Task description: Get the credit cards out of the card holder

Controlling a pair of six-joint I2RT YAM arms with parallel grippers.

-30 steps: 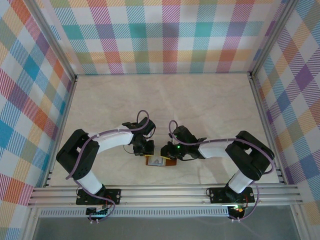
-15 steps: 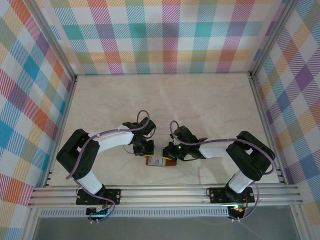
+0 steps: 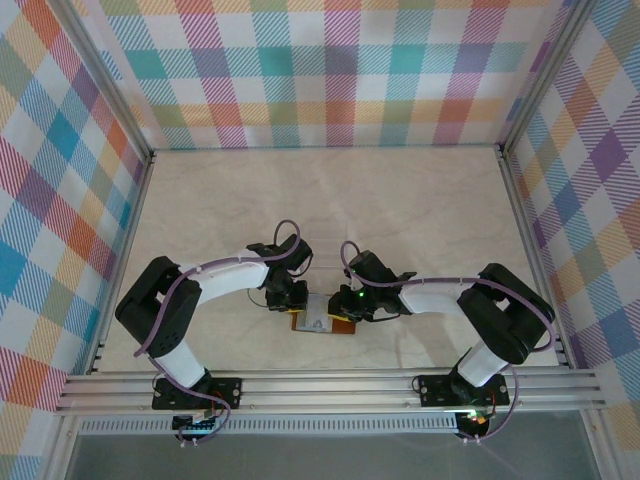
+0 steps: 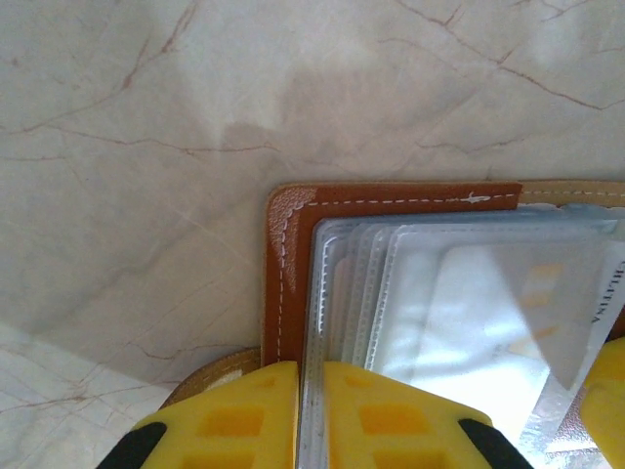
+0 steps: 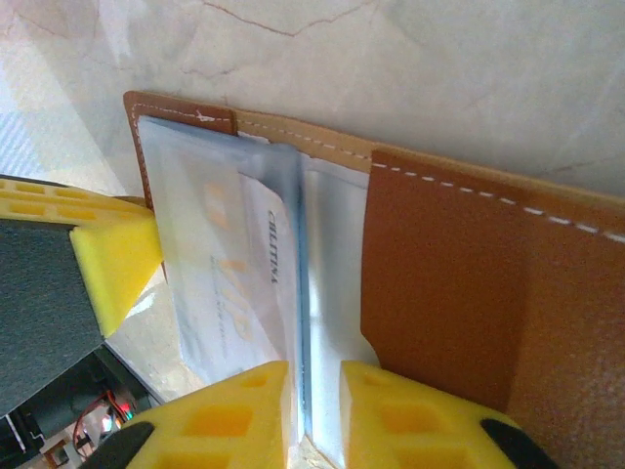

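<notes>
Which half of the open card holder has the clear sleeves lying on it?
The half nearer the left hand: clear sleeves cover it. The other half of the card holder, by the right hand, shows bare brown leather.

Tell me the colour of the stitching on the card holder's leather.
White stitching on the tan-brown card holder, clearest in the right wrist view.

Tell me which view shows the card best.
Right wrist: the card lies large in the open wallet, print visible. Left wrist has it hazy behind clear sleeves. From the top it is too small to make out.
</notes>
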